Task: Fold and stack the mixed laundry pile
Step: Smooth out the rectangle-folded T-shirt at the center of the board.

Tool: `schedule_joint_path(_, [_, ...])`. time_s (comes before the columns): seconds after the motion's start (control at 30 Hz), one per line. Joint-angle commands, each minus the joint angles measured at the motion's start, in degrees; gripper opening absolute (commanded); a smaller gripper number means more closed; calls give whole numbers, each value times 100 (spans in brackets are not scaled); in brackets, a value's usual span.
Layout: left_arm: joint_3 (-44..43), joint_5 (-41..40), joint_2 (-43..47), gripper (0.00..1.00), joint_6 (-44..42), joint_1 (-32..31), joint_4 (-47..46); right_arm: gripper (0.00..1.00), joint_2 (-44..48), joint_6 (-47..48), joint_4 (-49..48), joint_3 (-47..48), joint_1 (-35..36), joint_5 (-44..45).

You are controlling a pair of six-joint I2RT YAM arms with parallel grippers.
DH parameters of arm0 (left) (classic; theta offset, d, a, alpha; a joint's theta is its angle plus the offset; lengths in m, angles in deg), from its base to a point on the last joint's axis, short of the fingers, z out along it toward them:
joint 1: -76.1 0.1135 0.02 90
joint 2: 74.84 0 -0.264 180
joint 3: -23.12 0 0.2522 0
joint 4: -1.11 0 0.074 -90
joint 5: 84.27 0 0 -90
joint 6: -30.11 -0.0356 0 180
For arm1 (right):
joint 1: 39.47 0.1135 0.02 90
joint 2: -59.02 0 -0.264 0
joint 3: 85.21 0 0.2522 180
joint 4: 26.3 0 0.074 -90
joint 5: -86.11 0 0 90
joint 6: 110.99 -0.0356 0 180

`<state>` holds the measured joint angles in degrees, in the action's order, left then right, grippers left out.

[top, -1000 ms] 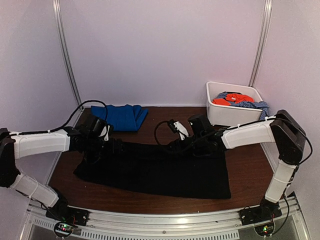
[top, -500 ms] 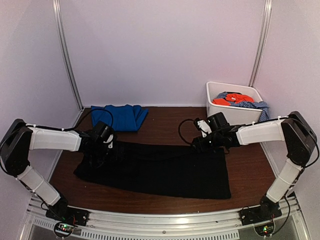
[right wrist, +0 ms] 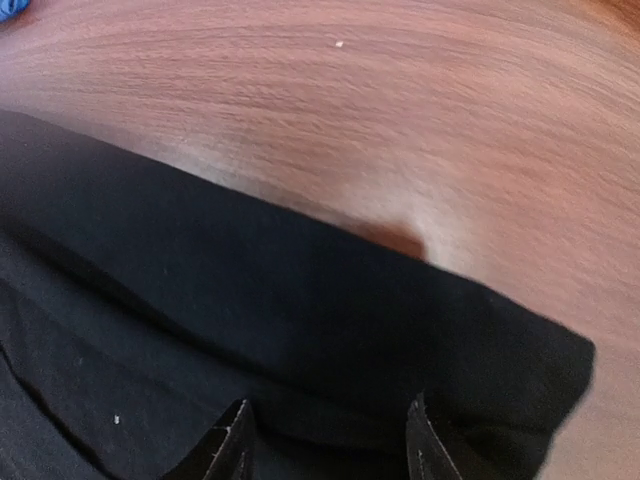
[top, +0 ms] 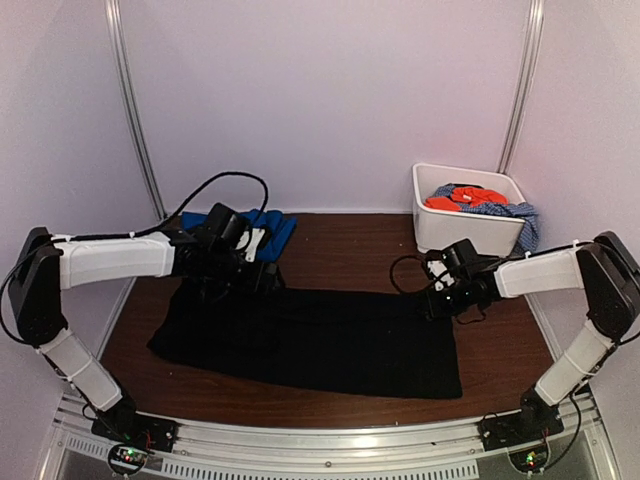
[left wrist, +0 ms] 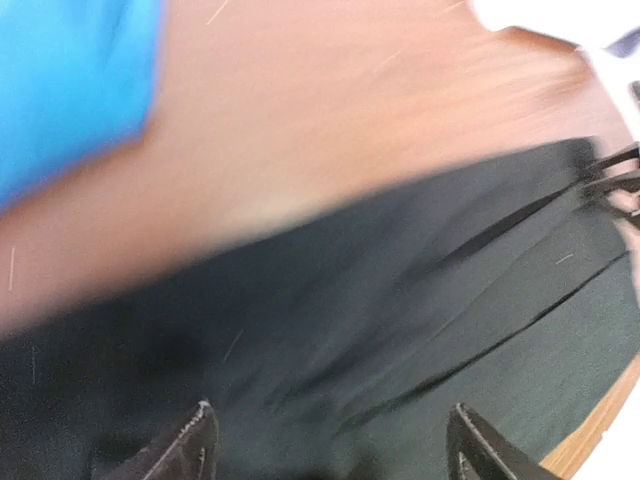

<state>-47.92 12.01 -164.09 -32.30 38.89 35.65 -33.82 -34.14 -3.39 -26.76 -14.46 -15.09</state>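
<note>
Soft even light, blurred wrist views

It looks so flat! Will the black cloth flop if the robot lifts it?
Probably floppy: the black garment lies limp with soft creases. Likely light, since it spreads thin. Pushed, it would probably bunch rather than slide.

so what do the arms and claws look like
Left arm and right arm: white shells, black joints, a black cable looping off each wrist. Left claw and right claw: two thin dark fingers with pale-edged tips.
</note>
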Motion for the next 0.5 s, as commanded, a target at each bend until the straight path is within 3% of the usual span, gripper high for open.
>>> schedule_joint_path(0.0, [-1184,75,-829,78,-1379,-525,-450,53,730,-304,8,-338,-418,-188])
schedule_joint_path(0.2, [-2307,539,-2182,71,-2252,-934,-582,53,892,-393,2,-273,-1032,-499])
schedule_joint_path(0.47, [-2785,703,-2858,70,-2674,-1156,-617,50,547,-206,115,-82,-1205,-727])
